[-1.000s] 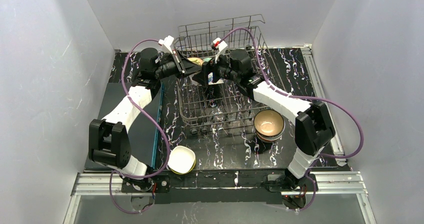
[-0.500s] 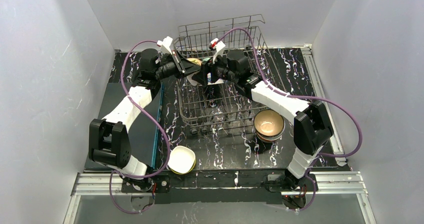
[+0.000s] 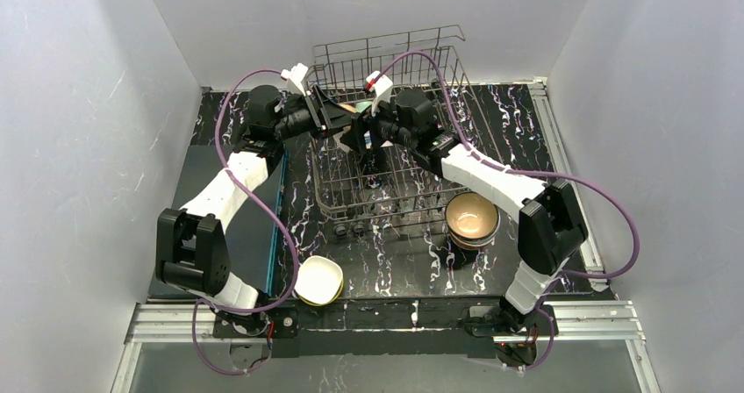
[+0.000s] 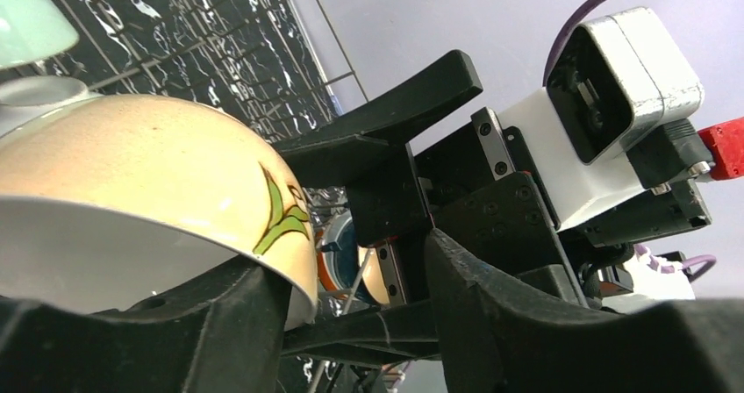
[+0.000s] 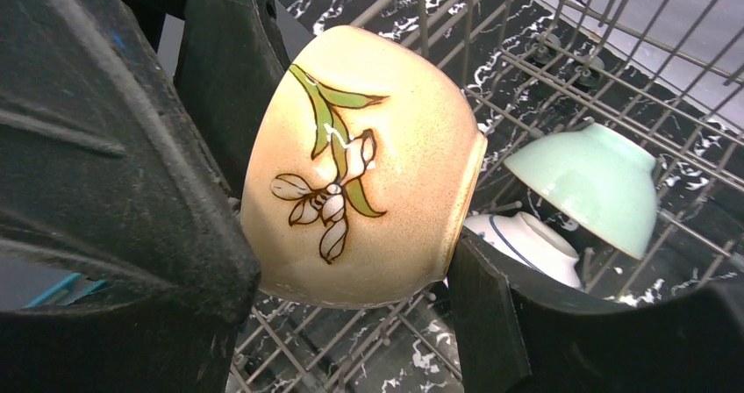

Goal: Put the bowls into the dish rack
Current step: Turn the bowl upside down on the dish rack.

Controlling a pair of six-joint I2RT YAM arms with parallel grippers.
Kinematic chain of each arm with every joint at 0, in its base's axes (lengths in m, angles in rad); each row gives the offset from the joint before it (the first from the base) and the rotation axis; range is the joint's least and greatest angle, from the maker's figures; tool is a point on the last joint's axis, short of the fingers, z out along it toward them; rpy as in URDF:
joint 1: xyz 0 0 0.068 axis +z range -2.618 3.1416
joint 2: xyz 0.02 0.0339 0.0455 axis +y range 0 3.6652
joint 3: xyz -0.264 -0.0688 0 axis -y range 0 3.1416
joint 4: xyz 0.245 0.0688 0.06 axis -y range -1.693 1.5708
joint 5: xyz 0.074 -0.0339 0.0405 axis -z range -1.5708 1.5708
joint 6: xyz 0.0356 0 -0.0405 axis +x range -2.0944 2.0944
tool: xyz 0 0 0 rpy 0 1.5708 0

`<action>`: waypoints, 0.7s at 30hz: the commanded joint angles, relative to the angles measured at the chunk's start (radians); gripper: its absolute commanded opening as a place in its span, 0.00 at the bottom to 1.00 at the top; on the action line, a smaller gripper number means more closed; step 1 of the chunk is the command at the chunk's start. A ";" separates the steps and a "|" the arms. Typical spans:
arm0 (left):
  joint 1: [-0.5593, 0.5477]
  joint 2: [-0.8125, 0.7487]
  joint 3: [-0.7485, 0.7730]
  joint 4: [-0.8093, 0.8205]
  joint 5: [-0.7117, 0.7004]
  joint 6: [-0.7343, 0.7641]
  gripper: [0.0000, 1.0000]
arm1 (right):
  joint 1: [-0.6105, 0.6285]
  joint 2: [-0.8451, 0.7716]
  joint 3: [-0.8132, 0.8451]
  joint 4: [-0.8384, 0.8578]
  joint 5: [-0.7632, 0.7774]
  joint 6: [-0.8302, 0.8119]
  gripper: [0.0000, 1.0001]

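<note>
The right gripper [image 5: 346, 270] pinches the tan bowl [image 5: 360, 147] between base and rim. The left gripper [image 4: 355, 270], at its 10 o'clock from above, has just spread and let go. With the handover done, the bowl hangs over the dish rack [image 3: 390, 55], ready to be slotted in.

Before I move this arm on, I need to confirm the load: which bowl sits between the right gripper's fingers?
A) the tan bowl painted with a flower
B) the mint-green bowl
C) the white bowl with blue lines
A: the right wrist view shows the tan flower bowl filling the right gripper, while the mint bowl and white bowl lie in the dish rack beyond.
</note>
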 commanded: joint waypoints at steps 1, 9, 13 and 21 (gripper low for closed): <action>-0.022 -0.013 0.026 0.073 0.099 -0.019 0.55 | -0.002 -0.063 0.017 -0.026 0.075 -0.119 0.01; -0.022 -0.008 0.022 0.072 0.100 -0.009 0.70 | -0.098 -0.082 0.036 -0.104 0.007 -0.143 0.01; -0.022 -0.005 0.021 0.071 0.099 -0.004 0.76 | -0.157 -0.110 0.020 -0.104 -0.069 -0.144 0.01; -0.018 -0.011 0.031 0.014 0.090 0.077 0.82 | -0.212 -0.157 -0.006 -0.119 -0.134 -0.259 0.01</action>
